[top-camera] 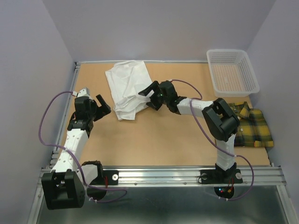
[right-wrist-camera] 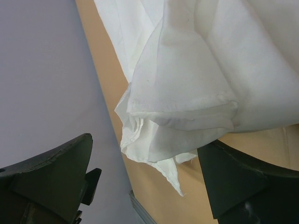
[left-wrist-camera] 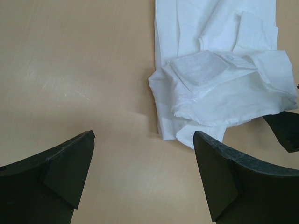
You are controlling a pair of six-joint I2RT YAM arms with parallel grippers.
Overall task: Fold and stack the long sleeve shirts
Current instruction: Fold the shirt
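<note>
"Top external first: where are the shirts?"

"The white shirt (top-camera: 127, 86) lies crumpled on the far left-centre of the table (top-camera: 163, 135). The plaid shirt (top-camera: 254, 128) lies flat and squared-up at the right edge, well apart from it."

"Anything in the way?"

"The right arm's elbow hides the plaid shirt's left part. A basket (top-camera: 232, 52) stands in the far right corner, just beyond that shirt."

"And the right gripper?"

"The right gripper (top-camera: 145, 98) reaches left across the table to the white shirt's right edge and covers a bit of it. In the right wrist view its jaws stand wide apart, with a bunched fold of the shirt hanging between them. The cloth comes up against the right-hand finger (right-wrist-camera: 247, 182), but I can't tell whether it touches. The left wall (right-wrist-camera: 42, 70) shows behind the fold."

"Left side?"

"The left gripper (top-camera: 103, 106) sits just left of the white shirt's near end, jaws apart with nothing between them, over bare table. In the left wrist view the shirt's rumpled near end lies just beyond its right-hand finger (left-wrist-camera: 229, 182), not touching. A tip of the right gripper pokes in at that view's right edge."
</note>
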